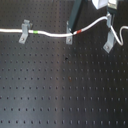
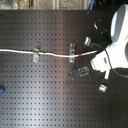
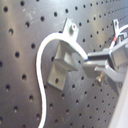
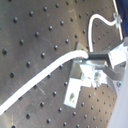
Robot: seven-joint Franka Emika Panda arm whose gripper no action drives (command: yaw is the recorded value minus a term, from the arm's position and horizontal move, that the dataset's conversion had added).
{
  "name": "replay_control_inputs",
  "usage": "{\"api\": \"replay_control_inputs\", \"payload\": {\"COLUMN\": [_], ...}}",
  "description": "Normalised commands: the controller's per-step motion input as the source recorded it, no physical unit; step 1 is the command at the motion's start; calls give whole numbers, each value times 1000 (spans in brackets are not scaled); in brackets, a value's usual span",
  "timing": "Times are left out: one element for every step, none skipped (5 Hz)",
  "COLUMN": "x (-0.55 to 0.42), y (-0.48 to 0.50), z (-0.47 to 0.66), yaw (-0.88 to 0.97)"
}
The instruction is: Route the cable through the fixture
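The cable (image 1: 52,34) is seen in both exterior views as a white line across the black perforated bench (image 1: 60,90), running from the first exterior view's left edge toward its right. It is already seated in the first clip (image 1: 23,31), near a green mark on the cable, and in the second clip (image 1: 68,33), just before a red mark. Past the second clip the cable rises toward the pincer (image 3: 92,64), then loops down beside the third clip (image 1: 108,37). In both wrist views the pincer's fingers (image 4: 97,57) are closed together on the cable, held just beside the third clip (image 3: 62,57), with the loose tail curving away past it. Whether the cable has dropped into this clip's slot cannot be told; in the first wrist view it appears to lie over the top edge of the bracket. Judgement: two clips done, the third in hand. The cable's long axis at the grip runs roughly in line with the row of clips, so the coming move is judged to turn on lowering the held stretch into the slot directly beside the pincer. No containers are present. A small blue object (image 2: 2,89) lies at the second exterior view's left edge, well apart.
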Motion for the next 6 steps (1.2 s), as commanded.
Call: {"api": "replay_control_inputs", "payload": {"x": [-216, -132, -171, -57, -15, -10], "y": [-95, 83, 231, 104, -75, -227], "z": [127, 72, 7, 280, 667, 478], "yaw": [-526, -134, 177, 134, -11, -11]}}
